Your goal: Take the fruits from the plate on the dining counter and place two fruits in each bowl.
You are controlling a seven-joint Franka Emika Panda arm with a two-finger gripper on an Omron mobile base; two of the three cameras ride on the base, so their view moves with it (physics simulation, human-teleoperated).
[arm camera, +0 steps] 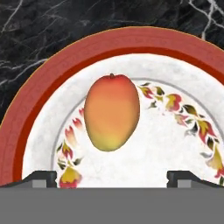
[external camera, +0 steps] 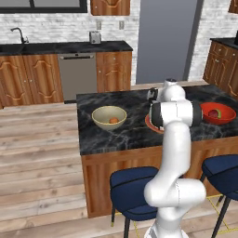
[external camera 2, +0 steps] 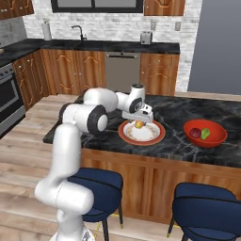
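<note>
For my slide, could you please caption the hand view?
Open end effector above the mango on the red-rimmed plate.

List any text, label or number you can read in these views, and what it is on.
None: no readable text in any view.
The plate carries only a painted leaf-and-flower ring around the yellow-orange fruit, no lettering.
The dishwasher and the toaster show no legible markings.

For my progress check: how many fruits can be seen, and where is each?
4. One fruit on the plate; one in the beige bowl; two, red and green, in the red bowl.
</note>
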